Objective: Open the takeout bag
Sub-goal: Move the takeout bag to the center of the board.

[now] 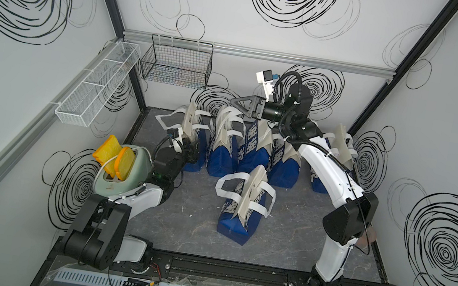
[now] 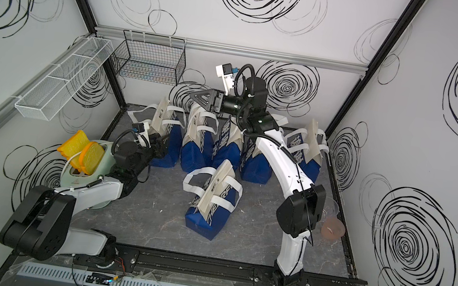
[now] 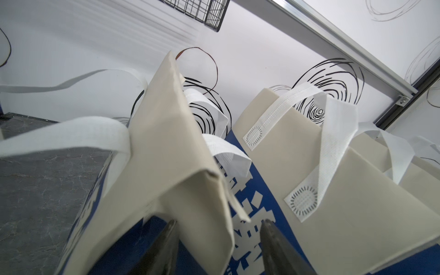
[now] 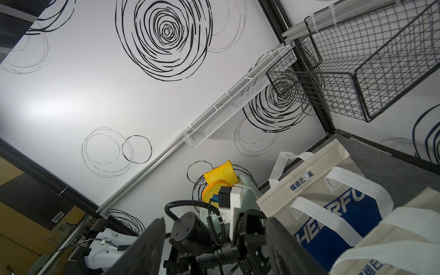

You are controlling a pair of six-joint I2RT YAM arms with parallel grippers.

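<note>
While astride the folded takeout bag (image 3: pixel 171 142), left gripper (image 3: pixel 217 223) (jaws apart).

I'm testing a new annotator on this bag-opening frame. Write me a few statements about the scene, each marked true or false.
1. The right gripper grips a bag handle. False: it hovers above the row of bags, jaws apart and empty.
2. Two yellow bread slices stick out of the toaster. True.
3. One takeout bag stands alone in front of the row. True.
4. The black wire basket hangs on the left wall. False: it hangs on the back wall; the white mesh shelf is on the left wall.
5. The left gripper is at the leftmost bag of the row, jaws apart. True.
</note>
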